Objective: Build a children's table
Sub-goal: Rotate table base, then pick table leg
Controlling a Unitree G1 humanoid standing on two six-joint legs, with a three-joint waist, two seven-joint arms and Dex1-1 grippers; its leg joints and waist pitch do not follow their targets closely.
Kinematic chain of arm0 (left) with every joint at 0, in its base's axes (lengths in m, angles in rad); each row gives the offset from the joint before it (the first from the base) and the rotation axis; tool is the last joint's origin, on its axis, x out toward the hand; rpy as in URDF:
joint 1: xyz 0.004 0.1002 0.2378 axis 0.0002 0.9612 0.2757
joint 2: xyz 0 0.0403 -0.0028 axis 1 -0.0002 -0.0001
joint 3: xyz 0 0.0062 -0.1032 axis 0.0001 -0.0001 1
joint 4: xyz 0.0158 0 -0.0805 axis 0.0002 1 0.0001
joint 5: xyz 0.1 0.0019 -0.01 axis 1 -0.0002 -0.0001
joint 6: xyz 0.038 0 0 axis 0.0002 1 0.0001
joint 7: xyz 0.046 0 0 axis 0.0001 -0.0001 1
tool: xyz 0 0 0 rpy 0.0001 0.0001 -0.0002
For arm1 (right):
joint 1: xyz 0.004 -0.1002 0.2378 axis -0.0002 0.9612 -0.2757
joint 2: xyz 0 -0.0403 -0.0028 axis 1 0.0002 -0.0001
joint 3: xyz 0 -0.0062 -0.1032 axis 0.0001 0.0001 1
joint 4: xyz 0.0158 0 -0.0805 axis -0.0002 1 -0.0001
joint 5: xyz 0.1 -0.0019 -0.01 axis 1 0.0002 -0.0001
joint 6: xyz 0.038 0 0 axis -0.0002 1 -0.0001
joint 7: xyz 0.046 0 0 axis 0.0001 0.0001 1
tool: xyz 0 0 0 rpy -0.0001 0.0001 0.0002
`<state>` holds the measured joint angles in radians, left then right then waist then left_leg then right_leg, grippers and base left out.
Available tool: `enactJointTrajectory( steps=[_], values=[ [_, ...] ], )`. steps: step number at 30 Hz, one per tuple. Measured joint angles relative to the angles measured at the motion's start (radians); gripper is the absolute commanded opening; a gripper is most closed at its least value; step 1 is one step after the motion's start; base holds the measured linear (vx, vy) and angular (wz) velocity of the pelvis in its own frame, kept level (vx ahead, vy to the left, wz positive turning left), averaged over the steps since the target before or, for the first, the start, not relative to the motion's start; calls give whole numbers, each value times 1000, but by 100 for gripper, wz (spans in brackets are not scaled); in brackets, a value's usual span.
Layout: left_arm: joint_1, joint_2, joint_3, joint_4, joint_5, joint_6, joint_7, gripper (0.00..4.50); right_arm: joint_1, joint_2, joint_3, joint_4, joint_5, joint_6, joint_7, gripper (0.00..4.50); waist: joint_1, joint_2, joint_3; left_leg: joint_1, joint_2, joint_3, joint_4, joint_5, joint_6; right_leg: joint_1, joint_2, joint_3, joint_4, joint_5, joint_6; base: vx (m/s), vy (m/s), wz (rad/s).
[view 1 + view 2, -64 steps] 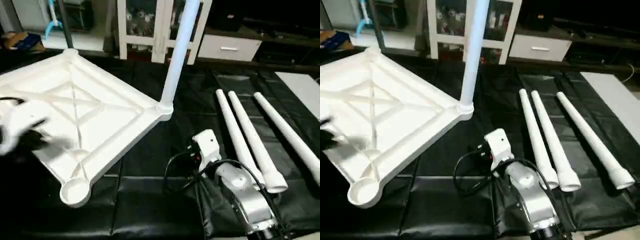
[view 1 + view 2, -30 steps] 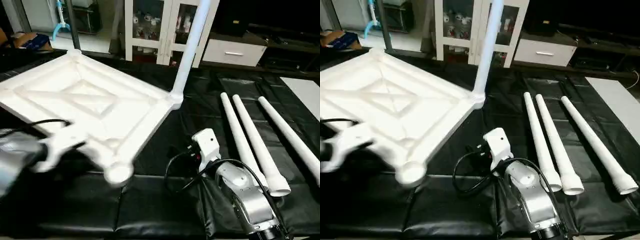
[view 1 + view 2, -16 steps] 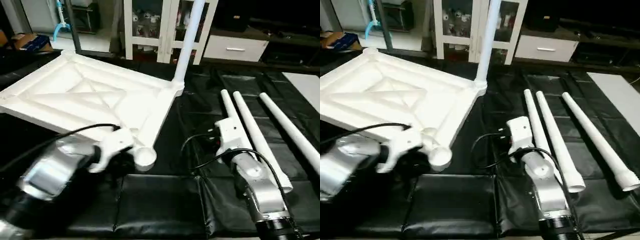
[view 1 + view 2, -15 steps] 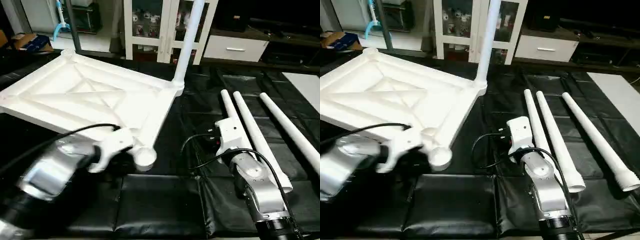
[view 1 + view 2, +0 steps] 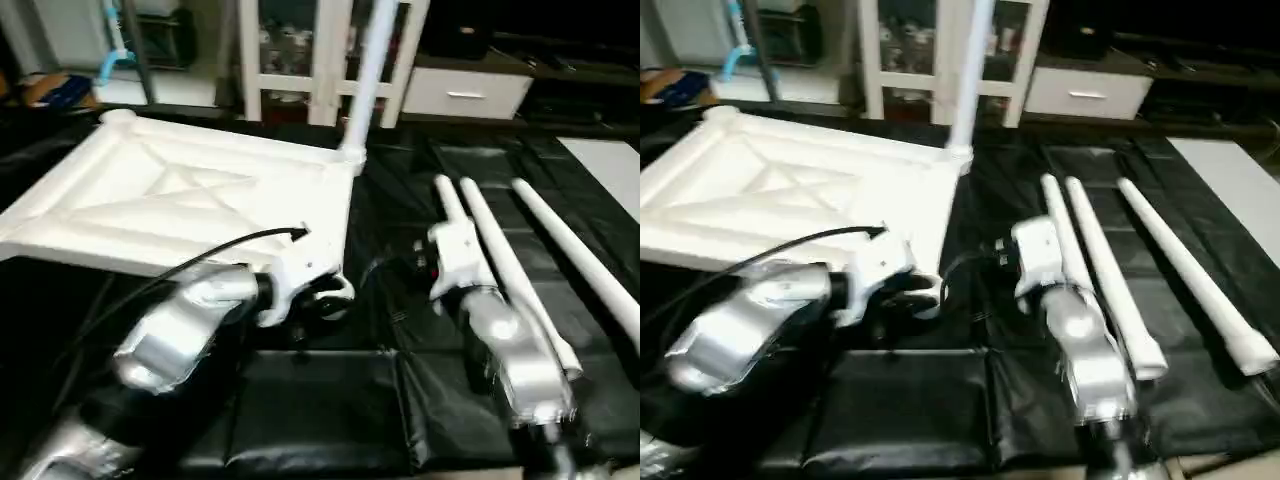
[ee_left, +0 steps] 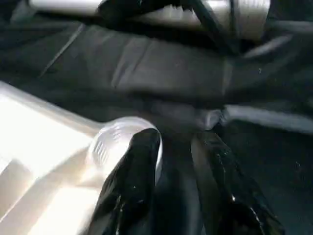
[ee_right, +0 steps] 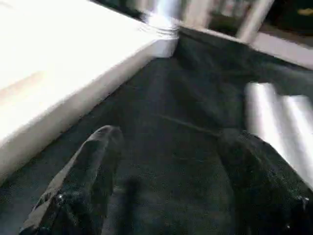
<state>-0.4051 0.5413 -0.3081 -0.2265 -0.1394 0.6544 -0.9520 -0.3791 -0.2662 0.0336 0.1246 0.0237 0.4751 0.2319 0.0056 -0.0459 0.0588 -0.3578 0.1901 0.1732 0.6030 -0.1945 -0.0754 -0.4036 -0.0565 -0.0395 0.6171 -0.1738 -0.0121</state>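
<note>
The left gripper [image 6: 176,161] pinches the rim of the near corner socket [image 6: 115,142] of the upturned table top [image 5: 180,200]; the right gripper [image 7: 171,171] hovers wide open beside 3 loose legs [image 5: 520,250] on the black mat [image 5: 320,410].

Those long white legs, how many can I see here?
4. One leg stands upright in the far corner socket of the tabletop. Three loose legs lie side by side on the black mat, right of it.

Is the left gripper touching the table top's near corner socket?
Touching. The left wrist view shows one finger of the left gripper lying against the corner socket rim.
</note>
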Motion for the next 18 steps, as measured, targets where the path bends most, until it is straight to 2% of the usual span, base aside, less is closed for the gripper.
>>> enactJointTrajectory(
  steps=[1, 3, 6, 11, 14, 18],
  values=[
    [6, 12, 26, -15, -12, 12, -7, 151, -21, -14, -18, 3, 6, 43, 4, 370, 0, 0, 0, 0, 0, 0, 0, 0, 0, 0, 0, 0, 0, 0, 0, 0, 0, 0],
    [7, 2, 80, -31, -40, 35, -3, 151, -86, -28, -40, 46, 27, 137, 22, 376, 0, 0, 0, 0, 0, 0, 1, 0, 0, 1, 0, 0, 0, 0, 0, 0, 0, 0],
    [4, -39, 116, -26, -62, 37, 22, 151, -157, -44, -48, 131, 44, 210, 29, 416, 2, 0, 0, -1, 0, 0, 4, 0, 0, 1, -1, 1, 0, 1, -1, 0, 0, 0],
    [6, -39, 114, -1, -59, 23, 62, 151, -246, -131, -39, 308, 30, 315, 70, 438, 3, 0, 0, -4, 0, 0, 6, 0, 0, 0, -1, 0, 0, 1, -1, 0, 0, 0],
    [19, -22, 106, -33, -69, 34, 43, 151, -278, -146, -33, 371, 5, 366, 80, 438, 0, 0, 0, -6, 1, 0, 6, 0, 0, -1, -1, 0, 0, 1, -1, 0, 0, 0],
    [26, -20, 102, -94, -108, 69, 12, 151, -298, -149, -37, 440, 14, 416, 83, 438, 1, 0, 0, -7, 1, 0, 6, 0, 1, -2, -1, 0, 0, 1, -1, 0, 0, 0]
  ],
)
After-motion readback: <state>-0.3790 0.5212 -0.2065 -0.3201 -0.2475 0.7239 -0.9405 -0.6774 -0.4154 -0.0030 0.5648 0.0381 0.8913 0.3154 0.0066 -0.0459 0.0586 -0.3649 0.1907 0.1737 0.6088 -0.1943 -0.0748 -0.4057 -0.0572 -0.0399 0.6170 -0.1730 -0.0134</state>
